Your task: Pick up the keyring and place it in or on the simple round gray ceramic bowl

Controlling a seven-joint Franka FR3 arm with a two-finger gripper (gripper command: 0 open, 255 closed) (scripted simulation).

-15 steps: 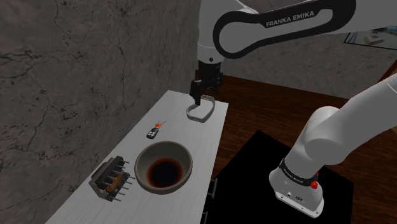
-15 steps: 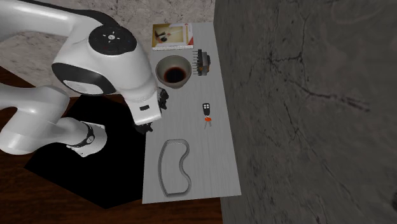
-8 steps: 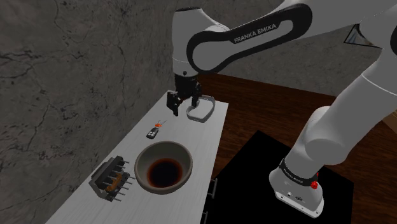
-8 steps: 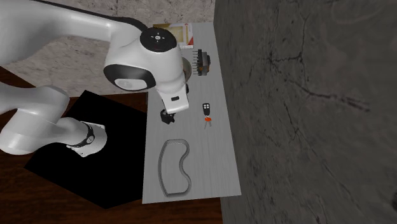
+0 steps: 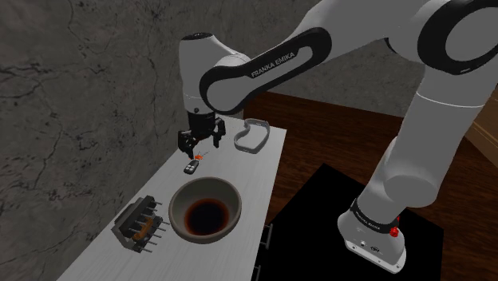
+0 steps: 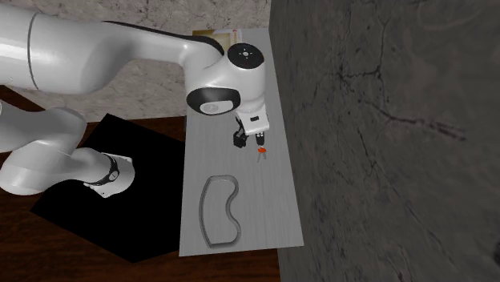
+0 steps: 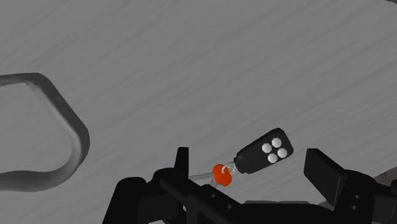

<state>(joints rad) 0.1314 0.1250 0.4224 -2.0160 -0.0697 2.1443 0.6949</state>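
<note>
The keyring is a black fob (image 7: 264, 152) with several white buttons and an orange bead (image 7: 221, 174). It lies flat on the grey tabletop (image 5: 243, 180). My gripper (image 7: 253, 170) is open and hovers just above it, fingers apart on either side without touching. From the shoulder view, the gripper (image 5: 199, 145) hangs over the keyring (image 5: 191, 166), and the round bowl (image 5: 206, 210) with a dark inside sits nearer the camera. In the second exterior view the gripper (image 6: 247, 141) is beside the keyring (image 6: 261, 150); the arm hides the bowl there.
A grey kidney-shaped dish (image 5: 252, 136) (image 6: 219, 210) (image 7: 70, 137) lies at the table's far end in the shoulder view. A black rack (image 5: 140, 223) stands beside the bowl. A rough stone wall (image 5: 88, 88) runs along the table's far side. The black stand (image 5: 359, 231) is at the lower right.
The arm has swung from over the kidney-shaped dish toward the keyring and lowered. The gripper now hangs right above the keyring. Nothing on the table has moved.
</note>
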